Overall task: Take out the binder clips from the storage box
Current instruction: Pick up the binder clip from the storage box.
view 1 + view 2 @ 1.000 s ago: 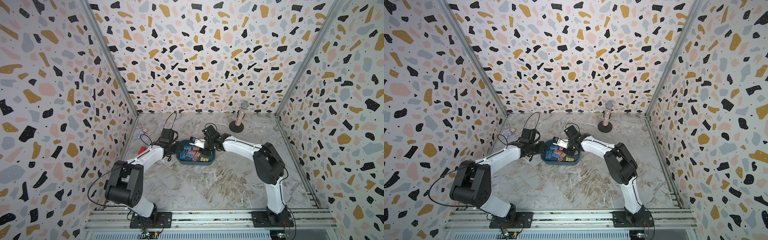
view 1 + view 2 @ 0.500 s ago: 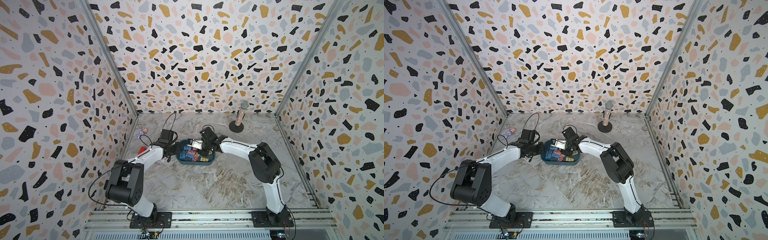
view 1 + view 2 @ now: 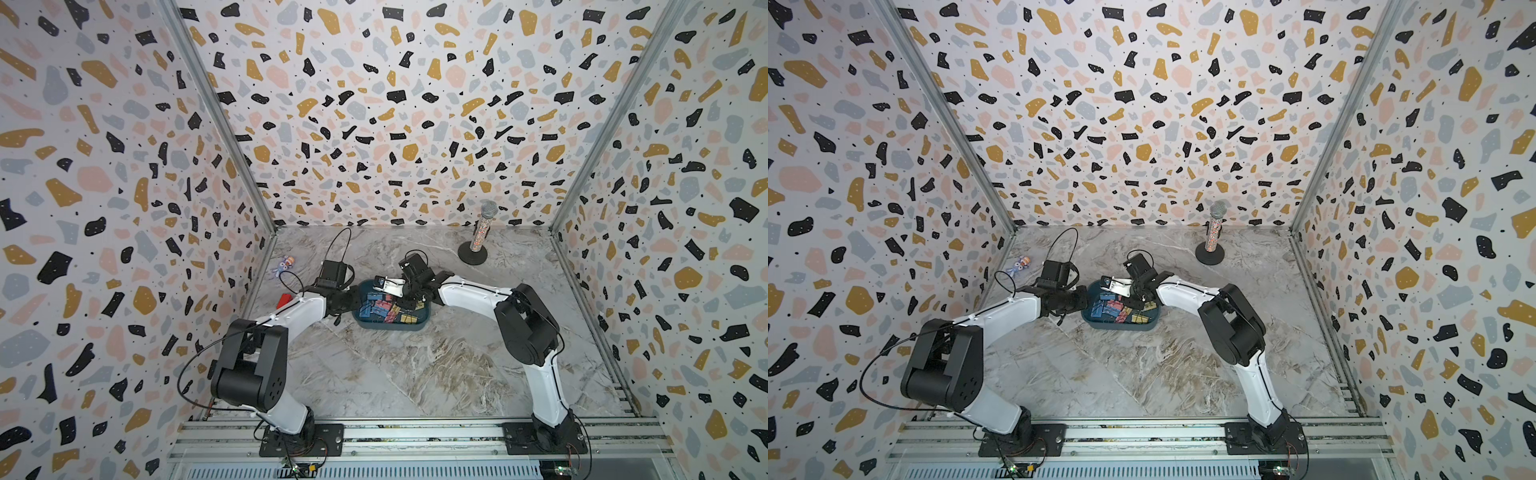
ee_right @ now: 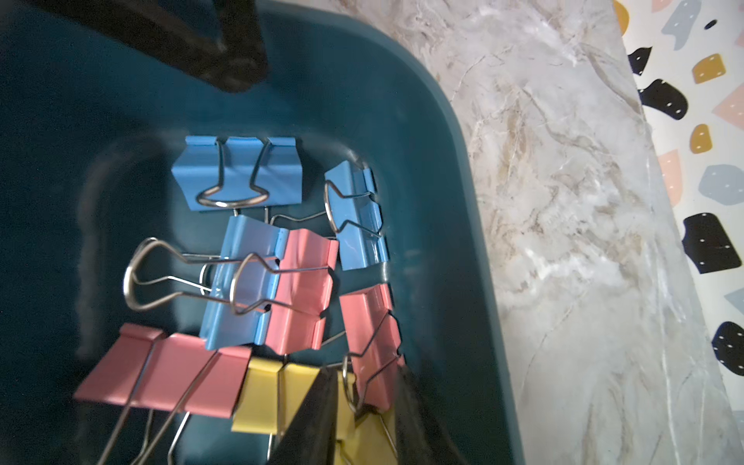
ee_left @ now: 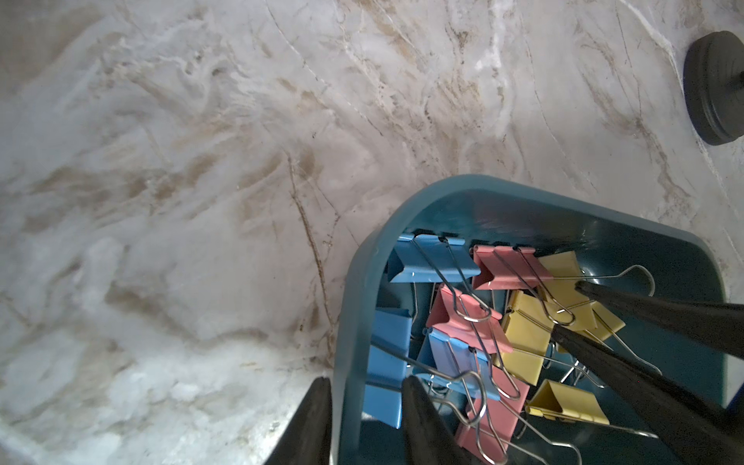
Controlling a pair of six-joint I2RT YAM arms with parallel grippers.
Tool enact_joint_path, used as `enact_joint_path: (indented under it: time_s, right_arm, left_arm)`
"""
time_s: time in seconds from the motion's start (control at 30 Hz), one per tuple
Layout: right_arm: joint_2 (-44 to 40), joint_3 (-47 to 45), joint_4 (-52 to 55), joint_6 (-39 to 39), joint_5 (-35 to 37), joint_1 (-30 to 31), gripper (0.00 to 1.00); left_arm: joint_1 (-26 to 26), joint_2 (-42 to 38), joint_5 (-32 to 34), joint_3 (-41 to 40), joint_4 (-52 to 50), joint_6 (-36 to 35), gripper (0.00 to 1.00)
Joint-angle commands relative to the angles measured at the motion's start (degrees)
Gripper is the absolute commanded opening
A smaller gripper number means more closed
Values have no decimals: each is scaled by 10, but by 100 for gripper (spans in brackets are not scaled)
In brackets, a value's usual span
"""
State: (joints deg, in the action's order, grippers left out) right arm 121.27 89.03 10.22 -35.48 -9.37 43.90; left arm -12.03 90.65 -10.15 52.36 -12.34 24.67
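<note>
1. Nearest, the bare table [image 3: 395,374] in front of the arms carries no clip in either top view. Nothing is out, so I judge the whole job still to do.
2. At mid-table sits the one storage box [image 3: 388,326], with all the binder clips [image 5: 467,318] heaped inside it.
3. Counted from the wrist views, there are three blue clips, three pink, and three or perhaps four yellow. The yellows overlap and are partly covered.
4. The left gripper [image 5: 366,382] has its jaws set either side of the box's wall, one outside and one inside. They are still part open around the wall, which I take to be for steadying the box.
5. The right gripper [image 5: 568,311] reaches down into the box, its jaws a narrow gap apart with a yellow clip [image 5: 600,322] between them. I cannot tell whether they are pressing on it.
6. Farther back lie one red block [image 3: 284,300] and one purple toy [image 3: 284,264]. One microphone [image 3: 482,232] stands upright on its round base by the rear wall. None of these belongs to the job.
</note>
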Motion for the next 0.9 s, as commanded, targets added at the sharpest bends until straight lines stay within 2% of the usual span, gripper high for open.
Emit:
enact_joint_path:
  time_s: [0.0,0.4,0.6,0.87]
  right_arm:
    - [6,26,-2,-7,1,3,27]
    - [22,42,8,-24,-3,3,19]
    - [28,49,12,-25,-4,3,8]
    - [11,47,11,-31,-6,3,0]
  left_arm:
    - [4,6,-11,-8,11,2,33]
    - [5,11,-18,-11,31,6,32]
    - [6,12,-20,-13,32,7,32]
    - [7,13,-21,-13,32,9,31]
